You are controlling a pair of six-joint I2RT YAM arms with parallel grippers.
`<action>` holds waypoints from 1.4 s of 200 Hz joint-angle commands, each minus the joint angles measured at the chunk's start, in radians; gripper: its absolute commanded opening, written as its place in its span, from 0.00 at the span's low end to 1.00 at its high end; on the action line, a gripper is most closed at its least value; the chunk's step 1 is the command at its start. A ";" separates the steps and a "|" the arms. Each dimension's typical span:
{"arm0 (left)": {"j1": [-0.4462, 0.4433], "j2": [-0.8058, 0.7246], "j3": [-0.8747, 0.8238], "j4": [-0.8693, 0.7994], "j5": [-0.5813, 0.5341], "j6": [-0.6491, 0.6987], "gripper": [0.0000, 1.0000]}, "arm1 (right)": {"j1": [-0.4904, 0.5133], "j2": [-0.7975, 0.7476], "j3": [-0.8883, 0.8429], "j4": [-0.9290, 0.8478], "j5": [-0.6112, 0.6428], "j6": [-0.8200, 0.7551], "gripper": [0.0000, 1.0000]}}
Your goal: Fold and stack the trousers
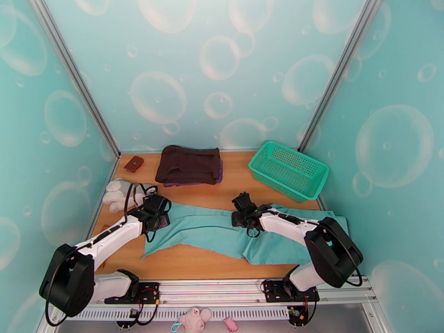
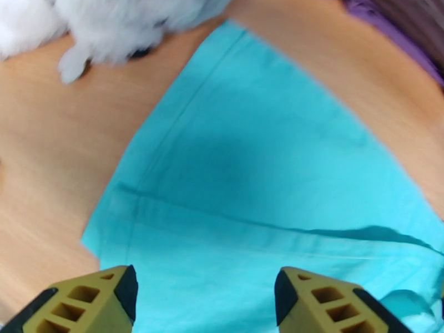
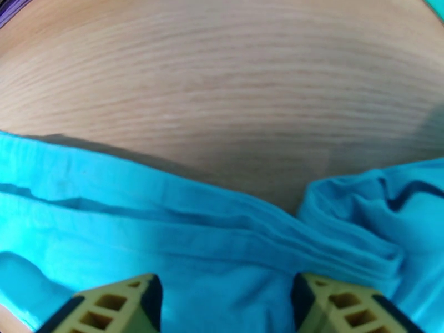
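Left gripper (image 2: 205, 298) hovered low over the left end of the trousers (image 1: 211, 228), its yellow fingers (image 2: 94, 298) standing apart with flat teal cloth below them. The trousers lay stretched from left to right across the near half of the counter (image 1: 238, 187), their right end running under the right arm toward the counter's right edge. Right gripper (image 3: 227, 303) sat at the far edge of the trousers, about midway along them, with its fingers also apart. A bunched fold of cloth lay just ahead of it, with bare wood beyond.

A white plush toy (image 1: 116, 195) lay at the left edge of the counter, near the corner of the trousers. At the back, well apart from them, sat a dark folded garment (image 1: 188, 165) on a purple layer. A small brown case (image 1: 134, 164) lay to its left and a green basket (image 1: 288, 170) to its right.
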 commanded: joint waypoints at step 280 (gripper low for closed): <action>0.141 0.156 -0.001 -0.026 -0.006 0.045 0.43 | 0.015 -0.076 0.040 0.027 0.006 -0.044 0.68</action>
